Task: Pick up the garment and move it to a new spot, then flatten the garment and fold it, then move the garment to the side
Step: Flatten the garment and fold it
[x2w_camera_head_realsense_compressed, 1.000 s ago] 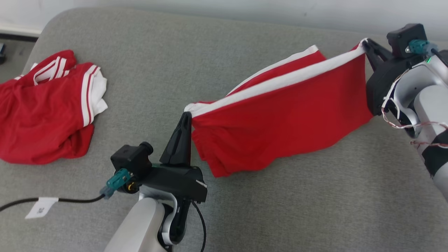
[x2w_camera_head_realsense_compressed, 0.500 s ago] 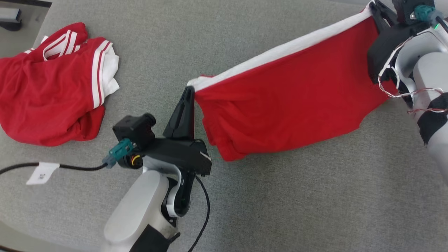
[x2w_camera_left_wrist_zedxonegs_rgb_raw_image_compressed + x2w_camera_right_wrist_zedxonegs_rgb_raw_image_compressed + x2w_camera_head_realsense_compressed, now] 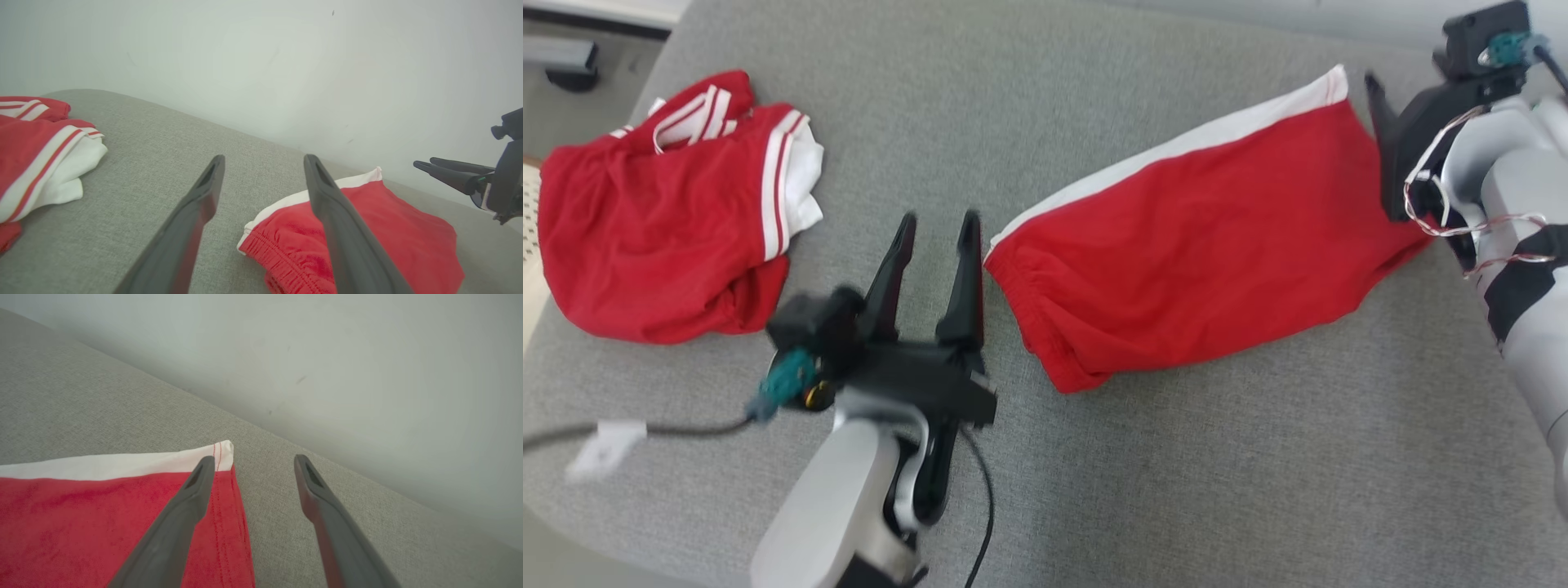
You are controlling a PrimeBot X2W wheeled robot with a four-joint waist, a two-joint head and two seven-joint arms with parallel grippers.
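**Red shorts flat on counter, both hands wide and empty**

The red shorts [image 3: 1201, 237] lie spread on the grey fabric-covered counter [image 3: 1176, 490], right of centre. They run on a slant, and a white stripe [image 3: 1176, 147] runs along their far edge. The gathered waistband [image 3: 1021, 310] faces the left hand [image 3: 938, 219].

That hand hovers just beside the waistband with its two dark fingers spread wide, holding nothing. The right hand [image 3: 254, 458] stands at the opposite end by the white-striped corner, fingers likewise wide apart and empty. One of its fingers overlaps the hem in the right wrist view; whether it touches the cloth cannot be told.

A second red-and-white garment [image 3: 662, 237] lies in a crumpled heap at the counter's left end, well apart from the shorts. A dark cable with a white tag [image 3: 605, 433] trails from the left wrist. A pale wall [image 3: 261, 61] backs the counter.
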